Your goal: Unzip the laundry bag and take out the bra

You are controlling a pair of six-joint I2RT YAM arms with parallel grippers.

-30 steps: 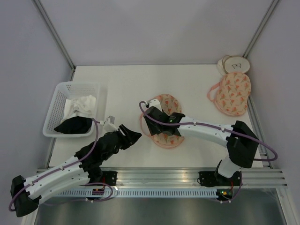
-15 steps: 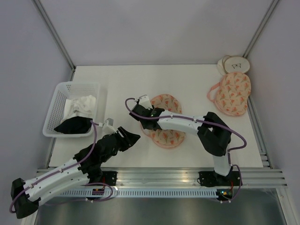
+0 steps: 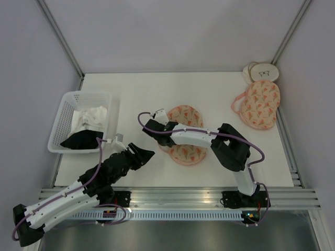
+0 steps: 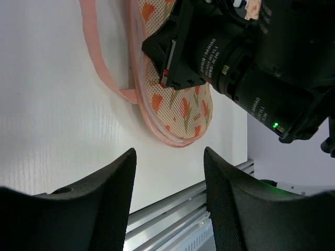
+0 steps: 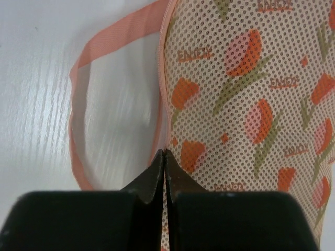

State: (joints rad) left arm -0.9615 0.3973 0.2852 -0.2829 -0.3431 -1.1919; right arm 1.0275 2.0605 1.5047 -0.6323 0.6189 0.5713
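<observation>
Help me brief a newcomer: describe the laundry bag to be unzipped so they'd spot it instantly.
On the white table, look at the middle, under the right arm. There lies a wide two-lobed peach mesh pouch with orange-pink flower print, the right claw shut at its zip edge. The rounder same-print pouch lies at the far right edge, away from both arms.

I see the laundry bag point(image 3: 187, 153) lying flat mid-table point(image 3: 136, 89), a two-lobed peach mesh pouch with orange-pink tulip print. Its pink loop point(image 5: 110, 35) lies flat on the surface beside the pink zip trim point(image 5: 161, 94).
</observation>
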